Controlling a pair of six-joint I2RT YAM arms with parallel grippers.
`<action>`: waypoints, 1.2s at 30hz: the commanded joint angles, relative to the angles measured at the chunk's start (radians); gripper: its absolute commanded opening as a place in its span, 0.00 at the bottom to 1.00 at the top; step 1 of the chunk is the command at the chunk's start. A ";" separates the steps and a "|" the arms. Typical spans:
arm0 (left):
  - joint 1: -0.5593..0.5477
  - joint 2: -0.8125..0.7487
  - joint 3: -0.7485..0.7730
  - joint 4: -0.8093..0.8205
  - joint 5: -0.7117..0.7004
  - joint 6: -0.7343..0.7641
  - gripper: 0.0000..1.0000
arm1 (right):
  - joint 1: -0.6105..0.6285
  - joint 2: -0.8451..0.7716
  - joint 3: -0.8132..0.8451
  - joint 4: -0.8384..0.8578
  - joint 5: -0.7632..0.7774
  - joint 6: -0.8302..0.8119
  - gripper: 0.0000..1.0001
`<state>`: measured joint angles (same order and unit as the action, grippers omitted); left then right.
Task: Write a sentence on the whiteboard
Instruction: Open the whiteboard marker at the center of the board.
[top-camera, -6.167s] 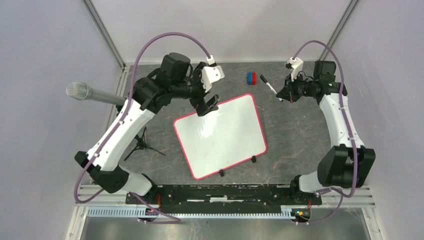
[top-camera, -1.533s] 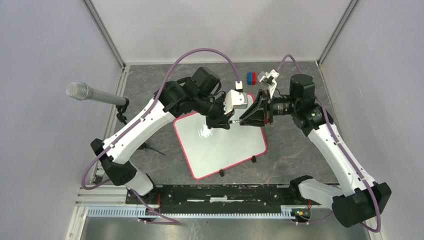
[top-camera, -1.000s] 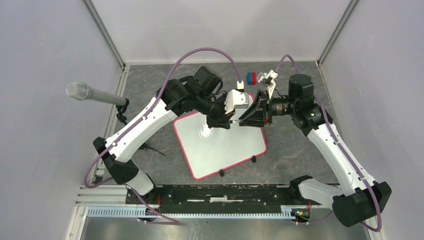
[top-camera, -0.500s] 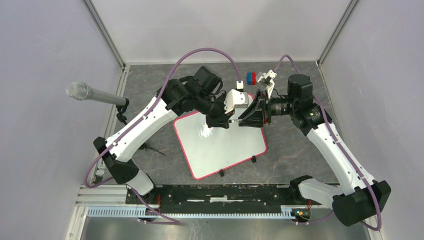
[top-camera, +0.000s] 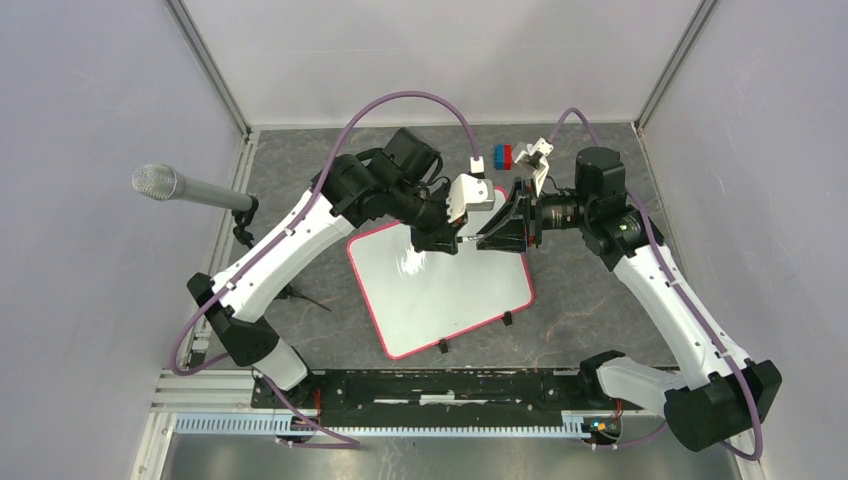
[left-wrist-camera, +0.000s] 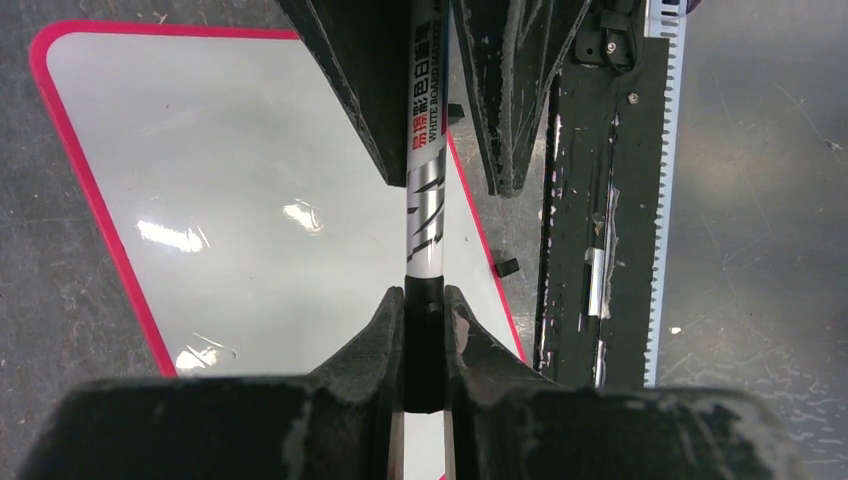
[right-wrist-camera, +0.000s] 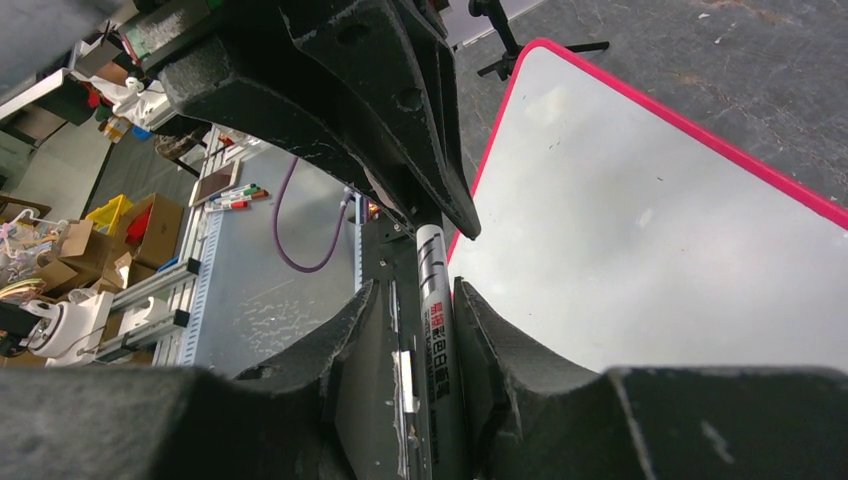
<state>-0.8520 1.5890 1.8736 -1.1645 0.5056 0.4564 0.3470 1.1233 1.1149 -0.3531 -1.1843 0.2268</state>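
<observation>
Left tool (left-wrist-camera: 425, 310) pinched shut on the black end of a cylindrical marker (left-wrist-camera: 425, 215). Right tool (right-wrist-camera: 412, 310) straddles its barrel, grip we cannot judge. Glossy, pink-rimmed whiteboard (top-camera: 450, 290) lies beneath on the mottled grey worktop (top-camera: 585, 290).

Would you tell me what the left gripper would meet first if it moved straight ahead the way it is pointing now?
The right gripper: its fingers stand directly ahead, flanking the barrel of the marker whose black end the left gripper clamps. Only a short stretch of barrel separates them.
</observation>
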 joint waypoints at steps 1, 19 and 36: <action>0.002 0.018 0.061 0.034 0.031 -0.029 0.02 | 0.006 0.008 0.054 0.016 -0.006 -0.006 0.37; 0.013 -0.016 0.034 0.045 0.045 -0.061 0.45 | 0.002 0.025 0.088 -0.047 0.029 -0.071 0.00; 0.033 -0.122 -0.068 0.084 0.061 0.003 0.61 | -0.006 0.009 0.050 -0.051 0.024 -0.072 0.00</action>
<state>-0.7845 1.4616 1.8153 -1.1179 0.5774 0.4206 0.3424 1.1595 1.1732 -0.4564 -1.1454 0.1226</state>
